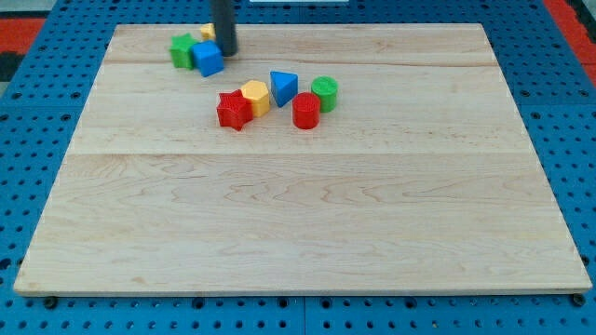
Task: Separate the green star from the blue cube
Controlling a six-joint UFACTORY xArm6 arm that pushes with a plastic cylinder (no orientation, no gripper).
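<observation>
The green star (182,50) lies near the board's top left, touching the left side of the blue cube (209,59). My tip (226,53) is at the cube's upper right, right beside it. A yellow block (207,32) peeks out behind the rod, mostly hidden; its shape cannot be made out.
A cluster sits slightly left of centre near the top: a red star (232,110), a yellow hexagon-like block (256,97), a blue triangular block (283,87), a red cylinder (305,111) and a green cylinder (325,94). The wooden board (298,233) lies on a blue pegboard.
</observation>
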